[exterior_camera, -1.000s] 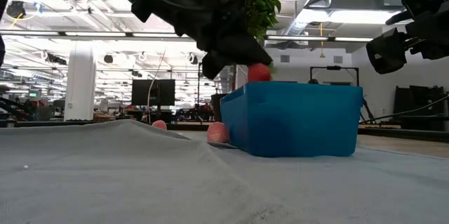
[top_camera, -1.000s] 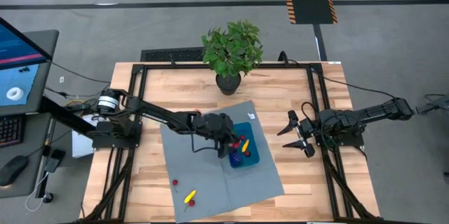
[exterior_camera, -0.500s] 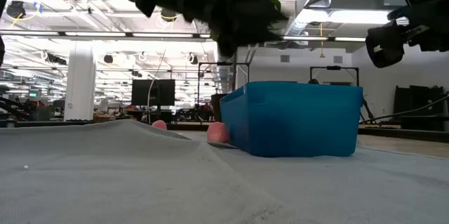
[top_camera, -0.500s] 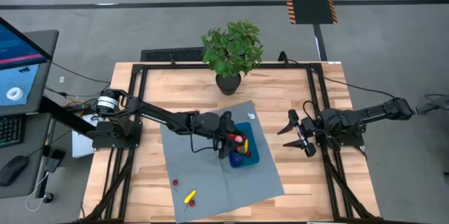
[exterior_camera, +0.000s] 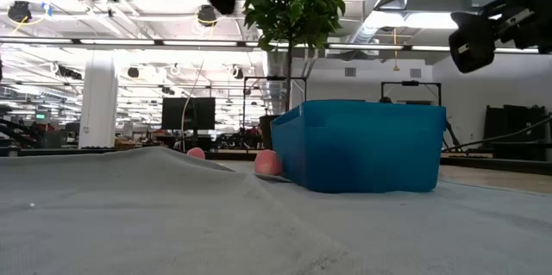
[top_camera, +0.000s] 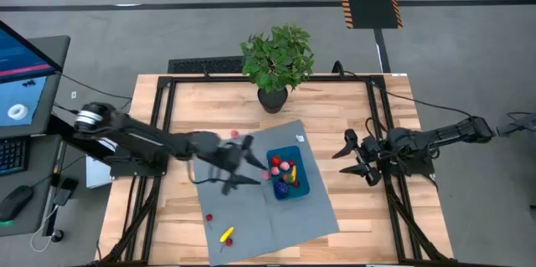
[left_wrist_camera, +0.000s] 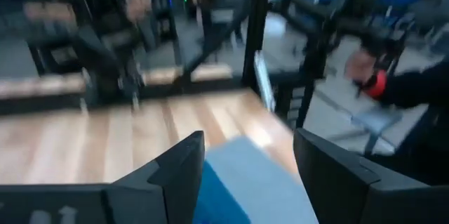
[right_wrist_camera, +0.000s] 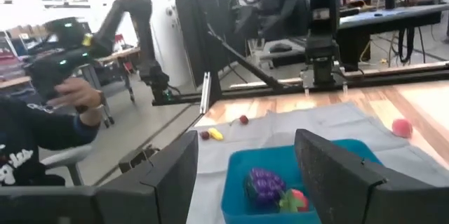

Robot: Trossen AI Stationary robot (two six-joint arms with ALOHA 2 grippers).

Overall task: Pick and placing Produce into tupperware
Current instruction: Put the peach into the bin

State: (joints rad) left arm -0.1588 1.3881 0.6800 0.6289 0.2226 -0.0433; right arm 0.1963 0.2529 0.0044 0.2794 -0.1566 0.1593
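Left end effector (top_camera: 237,169) hangs over the grey cloth mat (top_camera: 251,217) just beside the blue tupperware (top_camera: 300,185), blurred in the overhead view, its fingers (left_wrist_camera: 179,171) apart with nothing between them in its wrist view. Right end effector (top_camera: 355,157) waits at the counter's (top_camera: 335,108) right edge, fingers spread and empty. The tupperware lies on the mat with its long axis running from near the potted plant (top_camera: 277,62) toward the front edge, slightly slanted. Its wall hides the contents from the low view; from above, a few red pieces, one yellow and a purple cluster (right_wrist_camera: 262,185) show inside, too small to count surely. Outside it lie one pink piece (exterior_camera: 267,162) beside the container, another at the mat's far edge, two small red ones (top_camera: 209,217) and a yellow one (top_camera: 226,235) on the mat's near part.
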